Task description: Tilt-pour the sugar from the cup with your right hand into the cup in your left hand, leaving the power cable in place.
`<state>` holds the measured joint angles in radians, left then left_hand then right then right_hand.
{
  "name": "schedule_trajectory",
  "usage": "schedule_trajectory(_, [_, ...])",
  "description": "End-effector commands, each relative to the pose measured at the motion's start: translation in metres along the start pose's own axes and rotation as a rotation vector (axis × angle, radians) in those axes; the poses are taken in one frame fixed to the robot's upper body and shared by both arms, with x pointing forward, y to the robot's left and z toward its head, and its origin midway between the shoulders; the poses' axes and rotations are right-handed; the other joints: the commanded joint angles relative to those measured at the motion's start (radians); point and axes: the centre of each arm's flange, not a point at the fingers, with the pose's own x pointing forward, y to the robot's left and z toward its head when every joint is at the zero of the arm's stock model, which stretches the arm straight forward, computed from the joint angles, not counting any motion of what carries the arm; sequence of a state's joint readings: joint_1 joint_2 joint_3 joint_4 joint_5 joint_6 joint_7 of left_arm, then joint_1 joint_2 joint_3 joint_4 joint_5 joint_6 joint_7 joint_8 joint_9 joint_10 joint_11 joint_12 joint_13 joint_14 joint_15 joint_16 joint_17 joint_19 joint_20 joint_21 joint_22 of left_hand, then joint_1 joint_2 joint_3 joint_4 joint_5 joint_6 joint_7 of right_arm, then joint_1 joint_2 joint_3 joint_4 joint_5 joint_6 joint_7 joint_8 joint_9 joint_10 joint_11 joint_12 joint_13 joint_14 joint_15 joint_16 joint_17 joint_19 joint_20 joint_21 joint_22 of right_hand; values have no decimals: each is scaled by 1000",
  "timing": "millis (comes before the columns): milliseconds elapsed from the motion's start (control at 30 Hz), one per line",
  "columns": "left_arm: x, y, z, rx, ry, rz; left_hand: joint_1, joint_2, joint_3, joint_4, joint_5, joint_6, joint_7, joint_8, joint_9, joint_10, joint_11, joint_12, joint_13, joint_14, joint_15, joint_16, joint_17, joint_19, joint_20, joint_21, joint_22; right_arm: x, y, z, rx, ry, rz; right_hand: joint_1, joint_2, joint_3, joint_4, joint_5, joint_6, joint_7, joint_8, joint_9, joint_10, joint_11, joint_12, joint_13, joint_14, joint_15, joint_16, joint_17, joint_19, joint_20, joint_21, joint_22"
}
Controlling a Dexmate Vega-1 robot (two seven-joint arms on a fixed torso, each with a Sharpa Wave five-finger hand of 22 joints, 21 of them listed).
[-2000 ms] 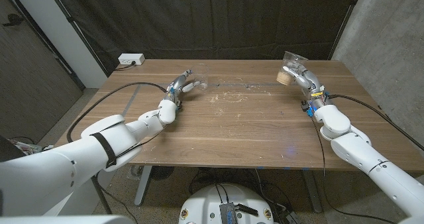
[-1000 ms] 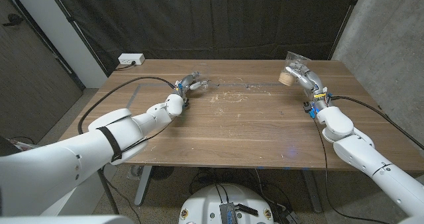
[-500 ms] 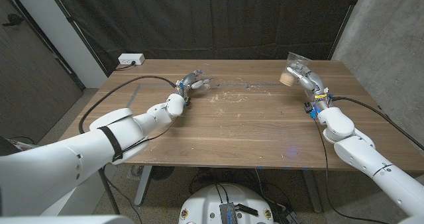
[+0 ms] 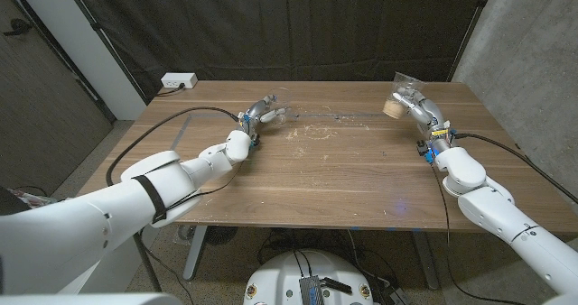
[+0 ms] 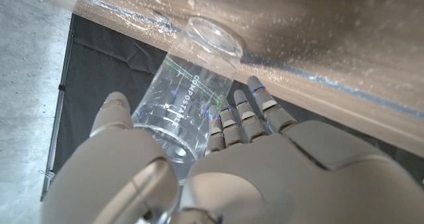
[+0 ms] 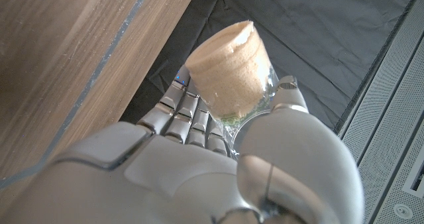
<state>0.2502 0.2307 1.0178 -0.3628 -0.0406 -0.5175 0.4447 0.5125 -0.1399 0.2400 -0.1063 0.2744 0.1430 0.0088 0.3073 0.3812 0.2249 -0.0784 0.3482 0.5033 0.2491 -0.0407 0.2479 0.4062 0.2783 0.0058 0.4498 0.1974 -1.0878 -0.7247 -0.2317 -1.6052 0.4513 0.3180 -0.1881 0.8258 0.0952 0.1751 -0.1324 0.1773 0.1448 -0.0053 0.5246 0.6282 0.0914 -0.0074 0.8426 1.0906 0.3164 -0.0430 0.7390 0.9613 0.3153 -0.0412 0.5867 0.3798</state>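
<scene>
- The surface (image 4: 334, 174) is a rectangular wooden top with brown, streaked grain; pale scuffs and a thin dark line cross its far half.
- Two clear plastic cups are in play, one in the right robot hand and one standing between the left hand's open fingers.
- The empty cup (image 5: 187, 98) is a thin, transparent tapered tumbler with green print down its side. In the left wrist view its round base is touching the wood.
- The left robot hand (image 4: 263, 115) is open around this empty cup, the thumb (image 5: 112, 114) on one side and the fingers (image 5: 246, 114) on the other, over the far left part of the surface.
- The sugar cup (image 4: 400, 94) is equally clear, with a wide open rim, and is tilted. It is held above the far right part of the surface, well apart from the empty cup.
- The sugar (image 6: 230, 68) is light tan and fine-grained, packed into the cup's lower part so that it shows as a rounded plug.
- The right robot hand (image 4: 419, 106) closes around the sugar cup, its smooth grey fingers curled on one side and the thumb on the other.
- A white power strip (image 4: 178, 81) sits at the far left corner of the surface.
- A black cable (image 4: 149, 138) loops along the left arm over the left edge of the surface.
</scene>
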Motion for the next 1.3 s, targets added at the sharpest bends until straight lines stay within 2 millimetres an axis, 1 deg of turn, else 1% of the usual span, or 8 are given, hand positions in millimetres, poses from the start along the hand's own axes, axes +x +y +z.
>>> schedule_trajectory(33, [-2, -10, -6, -110, 55, -46, 17, -3, -8, -3, 7, -1, -10, 5, 4, 10, -3, 13, 6, 22, -24, 7, 3, 29, 0, 12, 3, -2, -2, 0, -2, 4, 4, -2, 4, -3, -4, 1, 13, -1, 0, 6, 12, 0, -2, 3, 10, -140, 2, 2, -1, -23, 8, 2])
schedule_trajectory(800, [-5, -16, 11, -124, -35, -27, 54, 2, -15, -16, 11, 47, -11, 28, 11, 70, -14, 50, 17, 90, -46, 18, 6, 67, -35, 17, -2, -15, -9, 0, 1, 8, -22, -3, 5, -4, -3, 1, 21, -1, -5, 9, 19, -2, -9, 7, 11, -142, -2, 2, -5, -24, 16, -2])
schedule_trajectory(900, [-8, -18, 13, -135, -42, -16, 72, 15, -14, -18, 13, 72, -15, 39, 14, 109, -26, 76, 24, 141, -66, 31, 10, 87, -55, 22, -2, -17, -10, 0, -1, 10, -23, -3, 6, -3, -3, 2, 23, -1, -6, 9, 18, -3, -10, 8, 11, -141, -4, 0, -7, -23, 17, -2])
schedule_trajectory(1000, [-10, -20, 13, -150, -42, -7, 96, 35, -7, -20, 16, 103, -22, 52, 17, 146, -42, 101, 33, 185, -81, 43, 15, 118, -66, 31, -1, -18, -10, 1, -4, 12, -27, -5, 6, -4, -2, 1, 23, -5, -7, 10, 19, -6, -12, 7, 10, -143, -5, 1, -10, -27, 17, -3])
schedule_trajectory(1067, [-11, -22, 11, -160, -28, 2, 112, 45, -1, -23, 17, 116, -23, 58, 19, 156, -40, 110, 36, 205, -88, 49, 17, 132, -69, 36, 0, -19, -10, 1, -2, 13, -31, -5, 6, -3, -2, 1, 23, -6, -7, 10, 18, -6, -12, 7, 8, -147, -6, 1, -11, -26, 18, -3])
schedule_trajectory(1100, [-11, -22, 10, -165, -24, 3, 124, 49, 0, -25, 17, 127, -27, 64, 22, 174, -50, 122, 41, 227, -92, 54, 20, 139, -73, 38, 0, -19, -10, 1, -5, 14, -31, -5, 6, -3, -2, 1, 24, -3, -7, 10, 19, -4, -12, 7, 10, -145, -6, 1, -9, -25, 19, -3])
schedule_trajectory(1200, [-11, -22, 8, -185, -8, 10, 141, 58, 4, -27, 17, 138, -31, 70, 26, 187, -44, 135, 47, 254, -97, 62, 25, 160, -82, 44, 1, -19, -10, 2, -7, 15, -34, -4, 7, -3, -3, 2, 24, -2, -8, 10, 20, -3, -13, 7, 11, -143, -6, 3, -9, -24, 20, -4])
schedule_trajectory(1300, [-12, -23, 6, -208, 11, 17, 162, 68, 9, -31, 16, 154, -31, 79, 30, 203, -50, 150, 55, 282, -101, 71, 31, 181, -89, 51, 2, -18, -10, 3, -10, 16, -36, -3, 7, -2, -4, 2, 25, -1, -9, 11, 21, -3, -13, 8, 12, -144, -6, 3, -8, -23, 22, -4])
